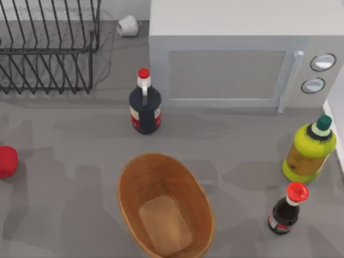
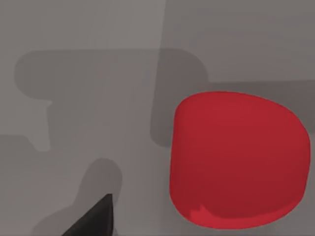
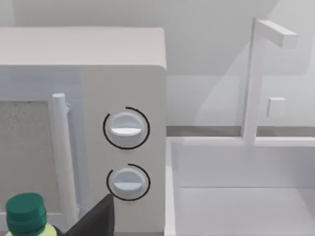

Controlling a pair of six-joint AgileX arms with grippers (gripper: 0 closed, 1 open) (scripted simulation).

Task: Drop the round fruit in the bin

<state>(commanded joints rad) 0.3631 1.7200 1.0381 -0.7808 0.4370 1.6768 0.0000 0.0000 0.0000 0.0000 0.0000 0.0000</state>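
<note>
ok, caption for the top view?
Red fruit at the table's left edge, apart from the empty basket; bottles, rack and microwave around.

Round fruit (image 1: 6,161) plain bright red; bin (image 1: 129,199) brown, ribbed

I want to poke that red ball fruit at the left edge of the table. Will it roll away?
Probably yes. The small smooth bright red round fruit has a curved, glossy-looking skin, so a push could send it rolling over the flat grey table. It may also feel slippery to hold. In the left wrist view its underside looks slightly flattened, which might slow it.
</note>
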